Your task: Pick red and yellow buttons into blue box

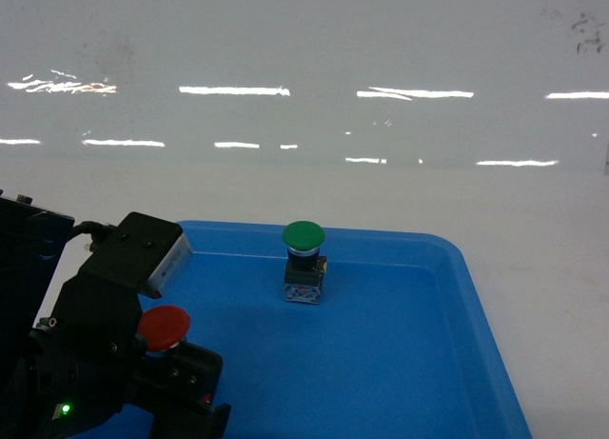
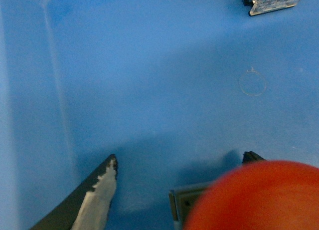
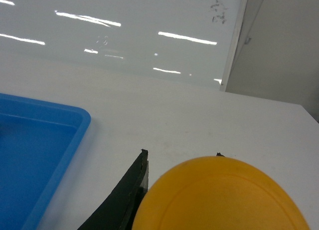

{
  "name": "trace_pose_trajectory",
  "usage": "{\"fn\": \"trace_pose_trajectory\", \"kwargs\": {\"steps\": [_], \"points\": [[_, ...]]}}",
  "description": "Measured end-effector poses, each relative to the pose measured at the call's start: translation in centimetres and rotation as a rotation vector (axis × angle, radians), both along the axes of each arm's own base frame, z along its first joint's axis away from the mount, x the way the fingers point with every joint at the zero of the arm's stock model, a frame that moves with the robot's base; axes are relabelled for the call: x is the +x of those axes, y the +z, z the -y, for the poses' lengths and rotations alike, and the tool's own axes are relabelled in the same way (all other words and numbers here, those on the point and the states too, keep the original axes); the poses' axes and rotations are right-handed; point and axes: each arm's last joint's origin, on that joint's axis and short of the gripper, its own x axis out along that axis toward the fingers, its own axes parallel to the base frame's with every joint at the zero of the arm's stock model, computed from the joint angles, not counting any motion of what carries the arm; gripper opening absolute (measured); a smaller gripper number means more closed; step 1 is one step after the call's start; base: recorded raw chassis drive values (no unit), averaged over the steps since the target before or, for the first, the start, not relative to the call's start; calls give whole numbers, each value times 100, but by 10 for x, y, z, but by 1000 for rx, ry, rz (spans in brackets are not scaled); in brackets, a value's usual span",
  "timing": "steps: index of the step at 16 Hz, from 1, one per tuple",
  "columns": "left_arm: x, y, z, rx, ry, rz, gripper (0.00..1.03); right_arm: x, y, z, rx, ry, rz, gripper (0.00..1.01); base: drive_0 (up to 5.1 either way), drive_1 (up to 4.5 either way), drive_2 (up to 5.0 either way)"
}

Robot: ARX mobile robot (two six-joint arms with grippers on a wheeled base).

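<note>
Tray (image 1: 457,363): on the table (image 1: 552,229), in front of the wall.
Green-capped button (image 1: 304,262): upright in the tray, toward its far side.
Red button (image 1: 165,328): in the left gripper (image 1: 176,382), over the tray's near left part.
Yellow button (image 3: 222,197): in the right gripper (image 3: 182,190), over the table right of the tray.

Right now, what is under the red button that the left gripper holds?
The red button hangs over the bare blue floor of the shallow tray. Its cap hides the spot directly below. The green button stands farther off.
</note>
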Motion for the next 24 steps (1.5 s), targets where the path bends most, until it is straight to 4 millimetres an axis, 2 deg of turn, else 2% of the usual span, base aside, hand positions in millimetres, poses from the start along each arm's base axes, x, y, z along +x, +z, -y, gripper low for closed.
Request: {"fn": "trace_pose_trajectory", "kwargs": {"steps": [2, 3, 4, 5, 9, 10, 12, 15, 17, 19, 22, 24], "points": [[1, 0, -2, -5, 9, 14, 54, 0, 0, 0, 0, 0, 0, 34, 0, 0, 0], [1, 1, -4, -9, 16, 24, 38, 0, 0, 0, 0, 0, 0, 34, 0, 0, 0], [-3, 3, -10, -30, 20, 48, 34, 0, 0, 0, 0, 0, 0, 34, 0, 0, 0], [-7, 11, -17, -42, 35, 50, 34, 0, 0, 0, 0, 0, 0, 34, 0, 0, 0], [-23, 75, -48, -142, 122, 266, 34, 0, 0, 0, 0, 0, 0, 34, 0, 0, 0], [-36, 88, -57, -158, 148, 302, 34, 0, 0, 0, 0, 0, 0, 34, 0, 0, 0], [-59, 101, -64, -159, 199, 351, 34, 0, 0, 0, 0, 0, 0, 34, 0, 0, 0], [-94, 116, -59, -160, 229, 421, 34, 0, 0, 0, 0, 0, 0, 34, 0, 0, 0], [-107, 123, -56, -177, 214, 443, 34, 0, 0, 0, 0, 0, 0, 34, 0, 0, 0], [-114, 125, -58, -175, 227, 458, 34, 0, 0, 0, 0, 0, 0, 34, 0, 0, 0], [-125, 115, -50, -175, 160, 454, 34, 0, 0, 0, 0, 0, 0, 34, 0, 0, 0], [-123, 120, -48, -188, 155, 505, 34, 0, 0, 0, 0, 0, 0, 34, 0, 0, 0]]}}
